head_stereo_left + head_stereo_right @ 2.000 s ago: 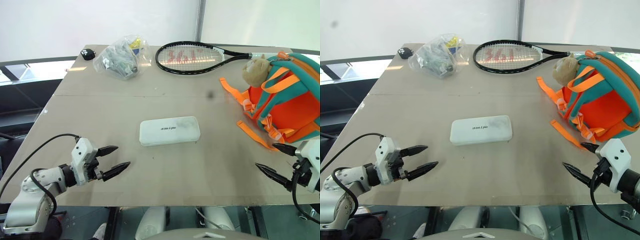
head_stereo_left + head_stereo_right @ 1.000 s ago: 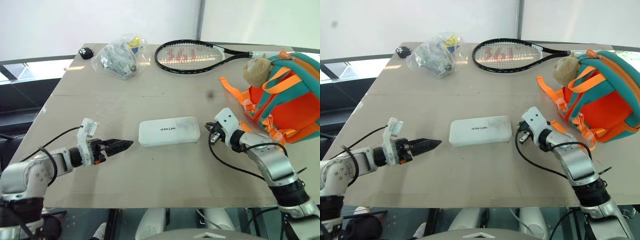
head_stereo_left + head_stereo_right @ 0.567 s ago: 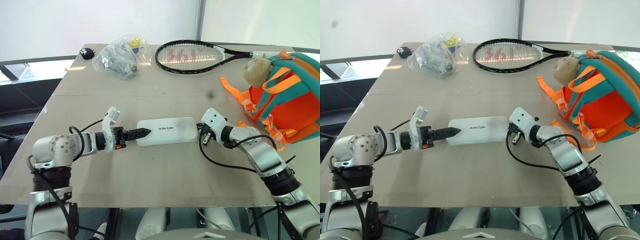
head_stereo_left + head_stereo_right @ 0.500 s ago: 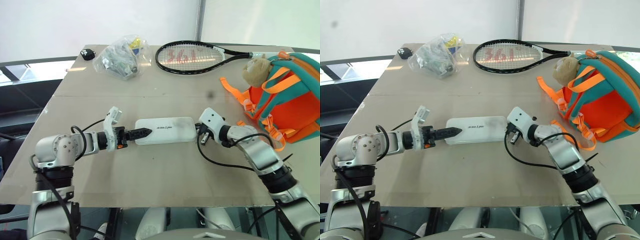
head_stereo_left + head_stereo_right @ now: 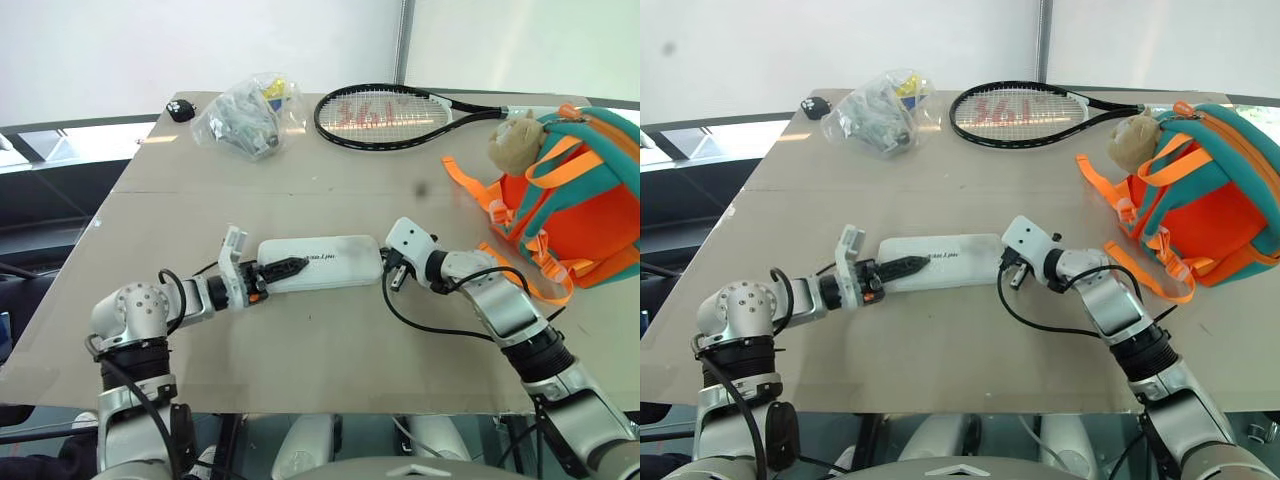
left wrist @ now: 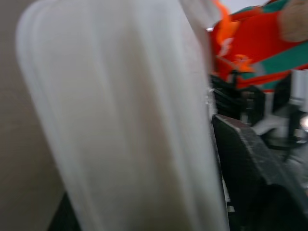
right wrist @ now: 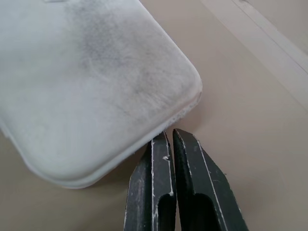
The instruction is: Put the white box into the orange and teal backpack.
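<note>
A tan table (image 5: 330,390) ran the width of the view, with a seam across it past the middle. A black racket (image 5: 395,113) with red lettering on its strings lay flat at the far edge, handle pointing right. Left of it, just apart, sat a crinkled clear plastic bag (image 5: 245,118) with greyish contents and something yellow at its far side. A small black object (image 5: 180,107) lay near the far left corner, beside the bag. A dark smudge (image 5: 422,189) marked the left eye camera's lens.

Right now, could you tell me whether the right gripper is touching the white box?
Touching: the right wrist view shows the shut right gripper with its tips pressed against the white box's rounded end.
</note>
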`<action>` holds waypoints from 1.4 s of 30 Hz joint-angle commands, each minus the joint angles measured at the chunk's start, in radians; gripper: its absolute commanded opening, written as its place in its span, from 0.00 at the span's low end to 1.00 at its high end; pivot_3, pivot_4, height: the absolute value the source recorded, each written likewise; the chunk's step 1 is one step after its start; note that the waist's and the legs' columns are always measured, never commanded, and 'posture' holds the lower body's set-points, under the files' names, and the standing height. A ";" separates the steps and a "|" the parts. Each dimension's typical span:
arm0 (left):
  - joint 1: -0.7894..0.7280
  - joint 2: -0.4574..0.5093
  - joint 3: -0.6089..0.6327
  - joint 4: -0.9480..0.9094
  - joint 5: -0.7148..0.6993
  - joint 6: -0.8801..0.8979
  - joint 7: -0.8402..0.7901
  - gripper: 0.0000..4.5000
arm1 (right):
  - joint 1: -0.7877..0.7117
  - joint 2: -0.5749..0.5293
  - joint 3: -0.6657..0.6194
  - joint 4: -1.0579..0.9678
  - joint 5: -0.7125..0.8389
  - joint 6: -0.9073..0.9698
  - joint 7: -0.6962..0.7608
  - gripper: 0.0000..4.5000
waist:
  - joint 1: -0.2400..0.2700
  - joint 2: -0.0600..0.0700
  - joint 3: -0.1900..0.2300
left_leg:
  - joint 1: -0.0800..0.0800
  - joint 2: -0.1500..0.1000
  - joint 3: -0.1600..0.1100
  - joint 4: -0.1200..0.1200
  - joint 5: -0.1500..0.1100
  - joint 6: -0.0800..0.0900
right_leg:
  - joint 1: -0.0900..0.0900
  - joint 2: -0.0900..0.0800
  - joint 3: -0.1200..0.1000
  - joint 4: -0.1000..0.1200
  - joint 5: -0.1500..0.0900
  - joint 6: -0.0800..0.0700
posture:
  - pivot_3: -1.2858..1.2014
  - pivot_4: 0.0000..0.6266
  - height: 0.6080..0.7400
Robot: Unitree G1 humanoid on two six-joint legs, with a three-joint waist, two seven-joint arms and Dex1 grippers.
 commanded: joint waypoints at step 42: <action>-0.061 -0.056 0.114 -0.283 -0.390 -0.145 0.227 0.27 | -0.001 -0.174 -0.665 -0.321 0.456 0.187 -0.183 0.00 | -0.009 -0.002 0.003 | -0.016 0.003 0.004 -0.001 0.001 -0.001 | -0.020 0.005 0.008 -0.001 0.002 -0.003 | 0.52 0.24 1.00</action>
